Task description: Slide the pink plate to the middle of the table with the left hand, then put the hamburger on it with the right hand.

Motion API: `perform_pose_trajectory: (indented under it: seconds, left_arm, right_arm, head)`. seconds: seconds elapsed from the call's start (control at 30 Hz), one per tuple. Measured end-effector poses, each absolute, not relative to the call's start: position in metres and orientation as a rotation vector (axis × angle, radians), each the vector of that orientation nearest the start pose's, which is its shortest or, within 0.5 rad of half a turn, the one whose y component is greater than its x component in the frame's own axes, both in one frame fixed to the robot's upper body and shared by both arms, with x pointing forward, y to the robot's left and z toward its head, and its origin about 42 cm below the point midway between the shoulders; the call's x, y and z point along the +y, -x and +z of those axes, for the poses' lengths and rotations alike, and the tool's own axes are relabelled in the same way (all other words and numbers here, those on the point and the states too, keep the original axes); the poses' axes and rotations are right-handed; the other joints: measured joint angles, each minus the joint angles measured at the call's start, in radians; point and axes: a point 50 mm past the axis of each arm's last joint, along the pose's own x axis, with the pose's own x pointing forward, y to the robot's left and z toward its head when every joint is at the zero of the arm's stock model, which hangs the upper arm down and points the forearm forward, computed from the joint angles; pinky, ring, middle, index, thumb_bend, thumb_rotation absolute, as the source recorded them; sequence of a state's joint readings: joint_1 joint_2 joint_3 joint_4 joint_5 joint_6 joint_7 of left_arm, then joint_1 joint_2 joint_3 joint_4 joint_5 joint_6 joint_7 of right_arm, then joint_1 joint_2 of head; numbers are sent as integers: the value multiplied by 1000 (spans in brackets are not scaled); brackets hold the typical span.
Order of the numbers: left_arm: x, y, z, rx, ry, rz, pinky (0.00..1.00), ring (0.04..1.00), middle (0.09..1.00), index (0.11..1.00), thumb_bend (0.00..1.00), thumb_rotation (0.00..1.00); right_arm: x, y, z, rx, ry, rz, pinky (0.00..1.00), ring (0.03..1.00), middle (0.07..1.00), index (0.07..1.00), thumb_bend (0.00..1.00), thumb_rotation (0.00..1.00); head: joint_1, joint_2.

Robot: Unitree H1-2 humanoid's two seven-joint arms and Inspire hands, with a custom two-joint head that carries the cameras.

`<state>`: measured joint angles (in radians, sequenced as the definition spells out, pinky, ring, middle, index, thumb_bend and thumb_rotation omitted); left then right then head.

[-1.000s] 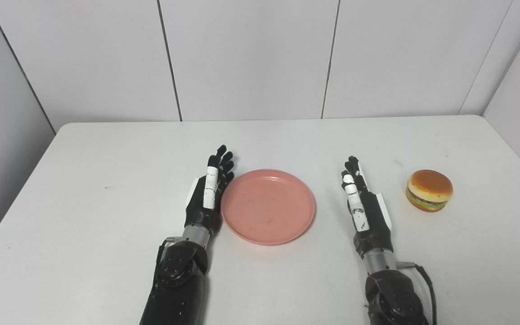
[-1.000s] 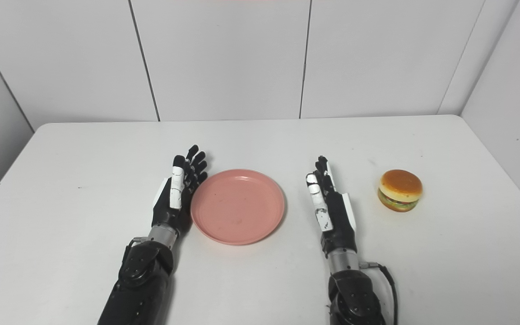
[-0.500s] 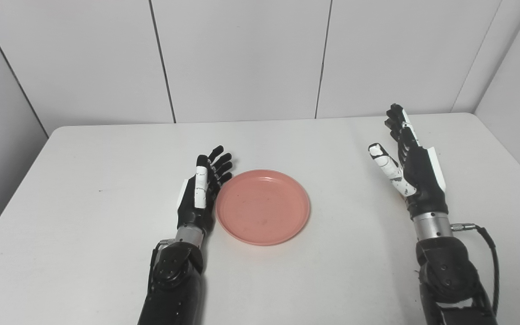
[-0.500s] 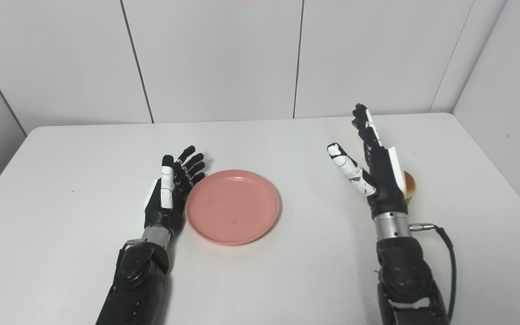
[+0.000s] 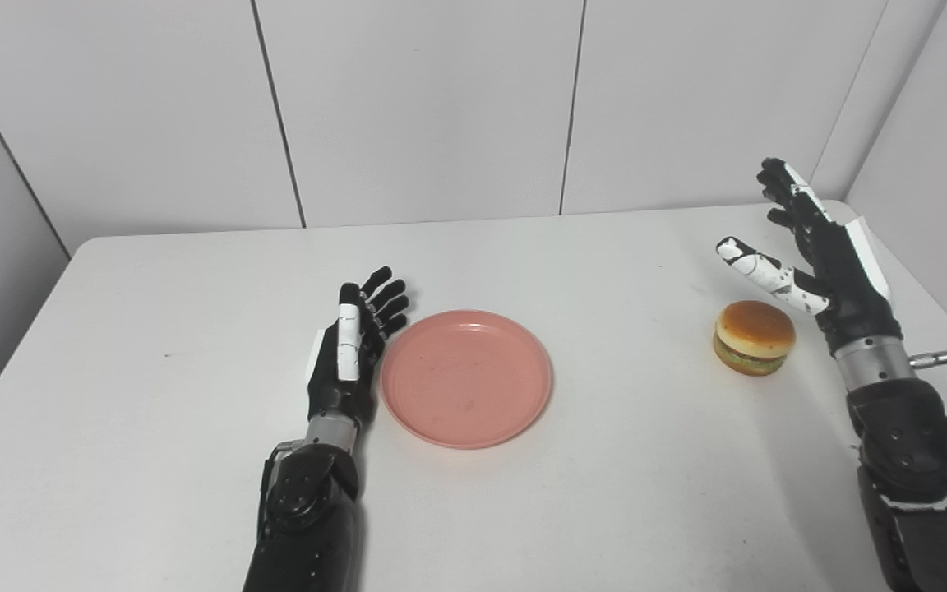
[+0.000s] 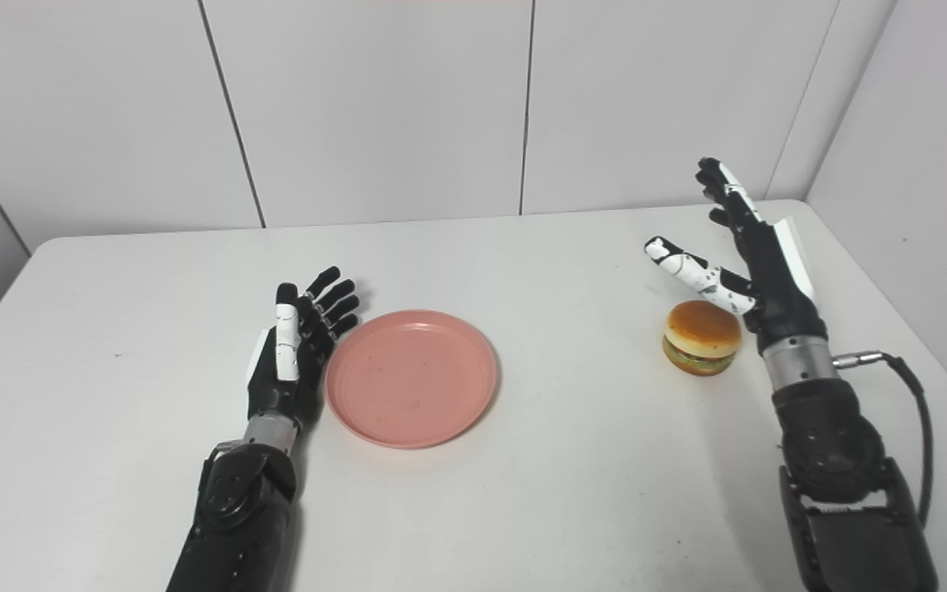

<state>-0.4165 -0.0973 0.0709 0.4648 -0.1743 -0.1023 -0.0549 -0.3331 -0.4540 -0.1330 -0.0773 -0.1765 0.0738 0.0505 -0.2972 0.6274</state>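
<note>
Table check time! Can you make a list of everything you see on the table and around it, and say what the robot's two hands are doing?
Surface: white table, a few tiny dark specks.
Job's things: pink plate near the middle, nothing on it; hamburger on the table to the right, upright.
Clutter: nothing seen.
Hands: left hand open, low beside the plate's left rim; contact cannot be told. Right hand open, raised just right of the hamburger, thumb above it, not holding it.
Cables: black cable looping from the right wrist.
Surroundings: white panelled walls behind and at the sides.
</note>
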Motion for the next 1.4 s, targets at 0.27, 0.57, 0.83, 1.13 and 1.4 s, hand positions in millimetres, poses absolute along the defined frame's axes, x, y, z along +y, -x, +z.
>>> perform_pose_trajectory:
  seconds: [0.27,0.57,0.83,1.13,1.4]
  left_arm:
    - [157,-409,113,-37,270,-135,869,870,858,846,839,1000]
    - [174,-424,112,-46,281,-157,844,851,848,836,890,976]
    - [177,-427,112,-48,292,-151,843,846,839,826,895,977]
    - [178,-428,112,-49,296,-150,852,852,843,833,890,984]
    - [177,-427,113,-51,294,-151,846,852,845,835,877,985]
  right_arm:
    - [-365,-366,257,-220,734,-145,862,916,914,901,759,612]
    - [-358,-366,244,-124,880,-120,800,889,915,898,792,602]
    - [-367,-368,245,-53,979,-119,721,859,906,894,829,545]
    - [-369,-376,232,30,1148,-79,758,863,900,908,913,580]
    - [-376,-383,231,74,1206,-81,697,833,895,910,926,557]
  head:
    - [-158,-12]
    - [-204,-15]
    - [-201,-12]
    - [-200,-9]
    - [-197,-8]
